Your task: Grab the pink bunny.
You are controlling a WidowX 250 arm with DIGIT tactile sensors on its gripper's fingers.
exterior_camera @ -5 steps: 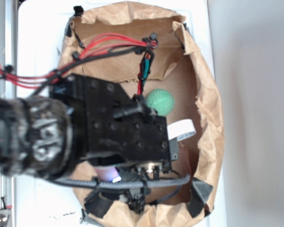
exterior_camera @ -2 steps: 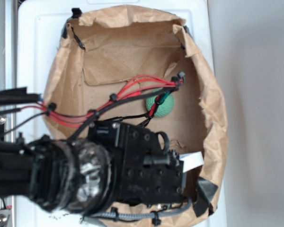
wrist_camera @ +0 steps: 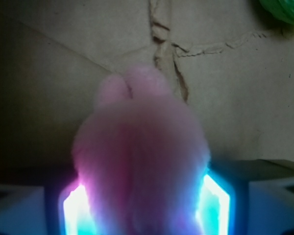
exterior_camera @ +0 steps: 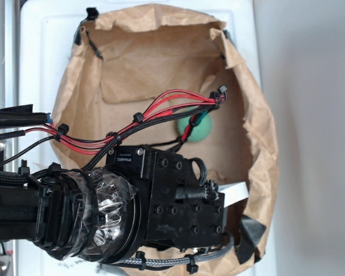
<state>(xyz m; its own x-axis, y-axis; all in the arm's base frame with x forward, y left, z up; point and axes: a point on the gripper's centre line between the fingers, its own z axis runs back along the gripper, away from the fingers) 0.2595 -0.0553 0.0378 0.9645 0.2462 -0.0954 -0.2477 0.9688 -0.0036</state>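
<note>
Wrist view: gripper grasping pink bunny between glowing fingers, above brown paper floor; green ball far right.

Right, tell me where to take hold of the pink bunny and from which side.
Grip the pink bunny across its rounded body, one finger on each flank. In the wrist view the lit pads already flank it left and right, its two small lobes pointing away from the camera. Coming straight on, as the gripper now sits, looks best; the soft plush should compress.
</note>
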